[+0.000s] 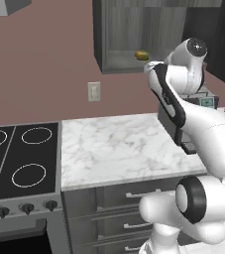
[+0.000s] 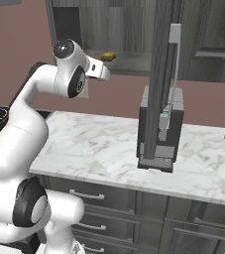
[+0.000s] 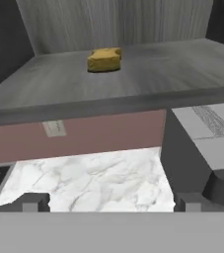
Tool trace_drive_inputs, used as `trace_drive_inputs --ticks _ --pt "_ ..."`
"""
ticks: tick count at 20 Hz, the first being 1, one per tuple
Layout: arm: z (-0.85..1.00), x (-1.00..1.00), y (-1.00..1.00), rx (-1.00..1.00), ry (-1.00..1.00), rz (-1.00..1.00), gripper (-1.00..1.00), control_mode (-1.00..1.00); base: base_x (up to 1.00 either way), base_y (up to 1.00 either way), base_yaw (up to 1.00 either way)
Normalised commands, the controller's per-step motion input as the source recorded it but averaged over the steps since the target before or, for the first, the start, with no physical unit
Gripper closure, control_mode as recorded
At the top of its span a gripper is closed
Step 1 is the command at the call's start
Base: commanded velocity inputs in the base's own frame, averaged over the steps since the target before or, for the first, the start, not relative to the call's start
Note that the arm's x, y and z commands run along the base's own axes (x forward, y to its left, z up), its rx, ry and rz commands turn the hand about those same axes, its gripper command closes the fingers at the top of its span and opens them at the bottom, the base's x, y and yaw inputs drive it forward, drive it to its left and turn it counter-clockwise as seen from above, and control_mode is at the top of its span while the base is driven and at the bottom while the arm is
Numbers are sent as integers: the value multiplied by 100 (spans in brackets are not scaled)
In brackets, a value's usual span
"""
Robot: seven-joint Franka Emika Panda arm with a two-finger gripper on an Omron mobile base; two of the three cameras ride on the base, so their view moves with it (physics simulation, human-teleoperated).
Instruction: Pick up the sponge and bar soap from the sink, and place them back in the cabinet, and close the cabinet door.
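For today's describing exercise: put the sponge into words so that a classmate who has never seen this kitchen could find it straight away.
Start at the dark grey wall cabinet that hangs open above the marble counter. On its grey shelf, towards the back, lies the sponge, alone. It is a small, lumpy, mustard-yellow block, the one warm colour among all the grey.

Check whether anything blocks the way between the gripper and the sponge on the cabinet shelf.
Nothing visible does. The sponge lies alone on the cabinet shelf, and the gripper, jaws open, faces it from outside the shelf's front edge, with only bare shelf between them.
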Motion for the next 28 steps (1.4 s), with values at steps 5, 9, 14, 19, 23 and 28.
trace_drive_inputs --ticks 5,9,14,19,23,28 --pt "0 -85 8 -1 21 3 -100 -100 0 0 0" --pt "-17 -83 0 0 10 6 -100 -100 0 0 0" --pt "-35 -82 3 0 0 4 -100 -100 0 0 0" --pt "-19 -56 21 -5 4 3 -100 -100 0 0 0" --pt "-7 -50 16 -3 7 3 -100 -100 0 0 0" --pt "-8 -47 4 -2 3 3 -100 -100 0 0 0"
